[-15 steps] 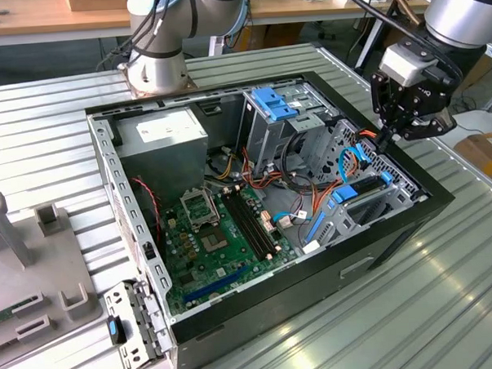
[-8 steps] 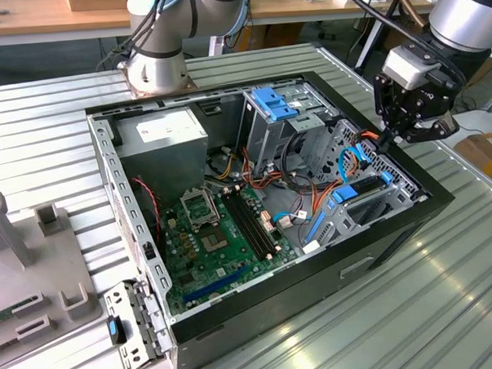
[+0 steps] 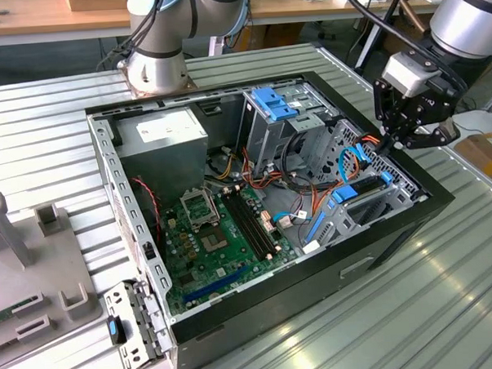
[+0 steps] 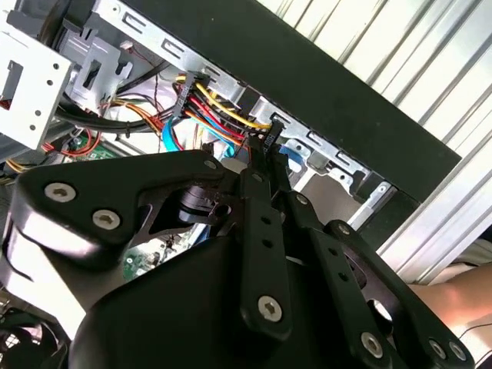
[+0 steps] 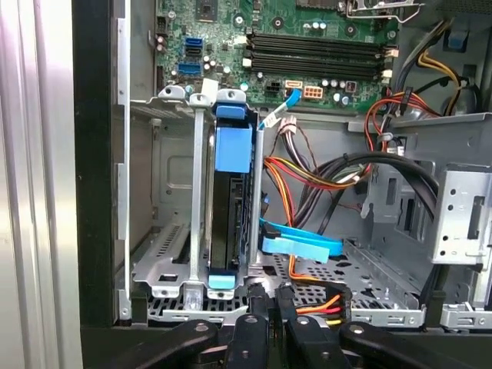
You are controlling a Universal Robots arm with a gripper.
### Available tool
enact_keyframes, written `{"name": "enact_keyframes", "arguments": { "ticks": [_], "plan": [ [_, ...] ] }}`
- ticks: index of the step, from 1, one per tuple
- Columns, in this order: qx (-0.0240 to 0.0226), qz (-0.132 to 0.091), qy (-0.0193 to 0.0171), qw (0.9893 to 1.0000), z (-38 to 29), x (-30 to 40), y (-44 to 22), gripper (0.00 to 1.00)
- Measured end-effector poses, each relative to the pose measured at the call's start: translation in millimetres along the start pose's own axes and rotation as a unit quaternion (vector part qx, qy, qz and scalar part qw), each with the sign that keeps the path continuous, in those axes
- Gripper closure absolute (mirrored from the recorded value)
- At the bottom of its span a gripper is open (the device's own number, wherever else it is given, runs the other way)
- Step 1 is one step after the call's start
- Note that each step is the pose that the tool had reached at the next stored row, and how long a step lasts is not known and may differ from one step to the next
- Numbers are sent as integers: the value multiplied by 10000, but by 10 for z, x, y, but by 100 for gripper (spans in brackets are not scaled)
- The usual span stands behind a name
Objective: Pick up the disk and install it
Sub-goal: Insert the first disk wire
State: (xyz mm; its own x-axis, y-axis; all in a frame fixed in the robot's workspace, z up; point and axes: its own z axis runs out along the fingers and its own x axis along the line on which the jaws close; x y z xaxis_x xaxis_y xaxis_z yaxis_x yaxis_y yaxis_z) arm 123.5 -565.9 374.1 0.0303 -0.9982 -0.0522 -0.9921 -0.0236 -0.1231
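Note:
The disk (image 5: 224,223) stands on edge in a metal bay slot at the case's front corner, its dark body framed by bright blue rails and end tabs. In the exterior view the disk (image 3: 363,187) sits in the bay at that view's right side of the case. My gripper (image 5: 271,300) hovers just outside the bay beside the disk, not touching it, fingers closed on a black connector of the coloured cable. In the exterior view the gripper (image 3: 389,139) hangs over the case's right rim; in the second wrist view the gripper (image 4: 265,146) points at the cable bundle by the case wall.
The open computer case (image 3: 108,199) lies on a ribbed metal table. Inside are a motherboard (image 3: 219,230), a grey box with a white label (image 3: 158,139), a cage with a blue top (image 3: 274,108) and loose cables (image 5: 307,177). A grey fixture (image 3: 25,268) stands at the exterior view's left.

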Motion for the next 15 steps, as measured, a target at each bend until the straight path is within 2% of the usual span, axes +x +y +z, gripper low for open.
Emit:
{"name": "enact_keyframes", "arguments": {
  "ticks": [5,7,8,11,15],
  "plan": [
    [0,1,-1,10000,-4,-1,29,84],
    [1,1,-1,10000,-8,0,77,84],
    [1,1,-2,10000,-12,-1,125,84],
    [1,1,-2,10000,-19,12,190,84],
    [1,15,1,10000,-13,61,193,84]
  ]
}}
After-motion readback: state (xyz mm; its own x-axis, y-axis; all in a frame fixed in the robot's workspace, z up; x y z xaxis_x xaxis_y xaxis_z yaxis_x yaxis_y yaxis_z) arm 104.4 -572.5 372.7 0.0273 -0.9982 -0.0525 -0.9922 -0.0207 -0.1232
